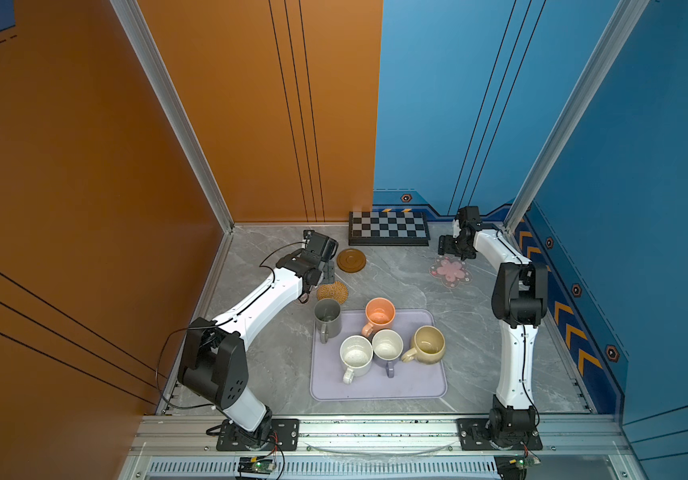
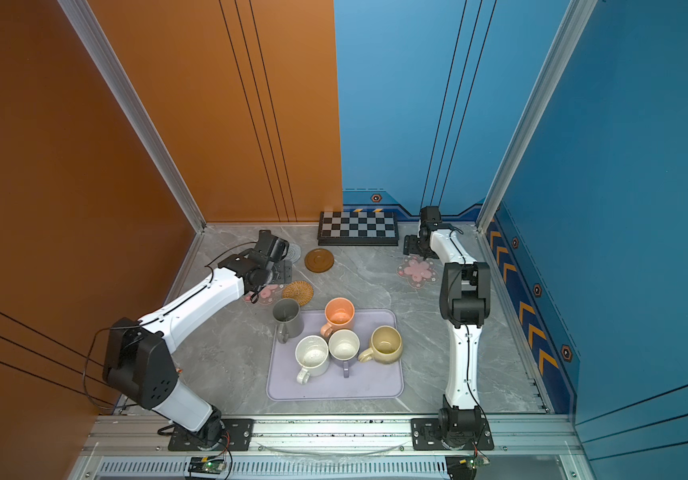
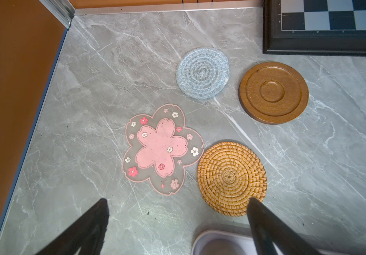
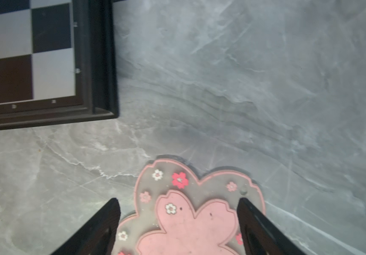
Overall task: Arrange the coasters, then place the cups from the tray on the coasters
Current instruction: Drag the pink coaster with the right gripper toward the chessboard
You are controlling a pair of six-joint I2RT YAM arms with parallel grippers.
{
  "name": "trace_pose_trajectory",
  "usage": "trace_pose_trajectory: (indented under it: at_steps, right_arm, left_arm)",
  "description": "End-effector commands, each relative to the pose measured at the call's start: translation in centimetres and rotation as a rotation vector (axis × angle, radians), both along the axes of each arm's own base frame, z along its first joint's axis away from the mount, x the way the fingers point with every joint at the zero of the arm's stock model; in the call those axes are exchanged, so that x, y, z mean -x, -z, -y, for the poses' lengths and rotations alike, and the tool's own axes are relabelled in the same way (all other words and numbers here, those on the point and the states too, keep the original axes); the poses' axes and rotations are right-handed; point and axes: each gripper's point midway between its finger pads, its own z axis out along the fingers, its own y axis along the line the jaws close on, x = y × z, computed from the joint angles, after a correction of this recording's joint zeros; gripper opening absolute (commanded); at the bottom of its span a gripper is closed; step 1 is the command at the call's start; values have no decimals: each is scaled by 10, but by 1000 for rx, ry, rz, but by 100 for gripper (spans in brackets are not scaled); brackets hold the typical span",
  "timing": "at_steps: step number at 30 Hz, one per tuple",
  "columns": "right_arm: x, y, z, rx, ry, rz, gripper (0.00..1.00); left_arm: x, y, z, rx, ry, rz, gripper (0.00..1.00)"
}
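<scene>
The right end effector (image 4: 177, 199) stood wide open with nothing in it. Its fingers (image 4: 102, 220) straddled a flower coaster (image 4: 191, 220) that lay flat on the worktop (image 4: 244, 88), near a corner of the checkerboard (image 4: 34, 55).

The left end effector (image 3: 177, 199) was spread fully and also empty, hanging above bare worktop. Beyond it lay four coasters, two of them touching. The other flower coaster (image 3: 162, 150) was just beside the rattan coaster (image 3: 231, 178). The spiral coaster (image 3: 203, 72) and the wooden coaster (image 3: 273, 92) lay farther out, toward the checkerboard.

In both top views the tray (image 1: 375, 390) lay at the middle front of the worktop, between the two arms, with all five cups upright on it. The grey cup (image 1: 328, 318) stood at its far left corner and the orange cup (image 1: 380, 316) at its far edge. The speckled cup (image 1: 355, 355), lavender cup (image 1: 387, 347) and beige cup (image 1: 429, 345) stood in a row nearer the front.
</scene>
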Motion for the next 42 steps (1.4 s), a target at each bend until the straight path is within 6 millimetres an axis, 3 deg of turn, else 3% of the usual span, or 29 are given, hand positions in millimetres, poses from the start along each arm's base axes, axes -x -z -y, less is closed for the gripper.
trace_pose_trajectory:
  at_steps: [1, 6, 13, 25, 35, 42]
  right_arm:
    - [5, 18, -2, 45, -51, -68, 86]
    - [2, 24, -9, 66, -87, -81, 87]
    - [1, 35, 1, 110, -73, -113, 88]
    - [27, 56, 5, 164, -90, -219, 84]
    - [47, 57, 26, 199, -33, -262, 82]
    - [50, 52, 33, 186, -11, -261, 82]
  left_arm:
    - [2, -4, 2, 1, -2, -6, 98]
    - [5, -2, -1, -5, -7, -7, 98]
    - [5, 1, -1, -1, -11, -16, 98]
    - [4, 1, 2, 14, -14, -15, 98]
    - [7, -3, 0, 15, -11, -7, 98]
    - [11, -2, -2, 13, -17, -7, 98]
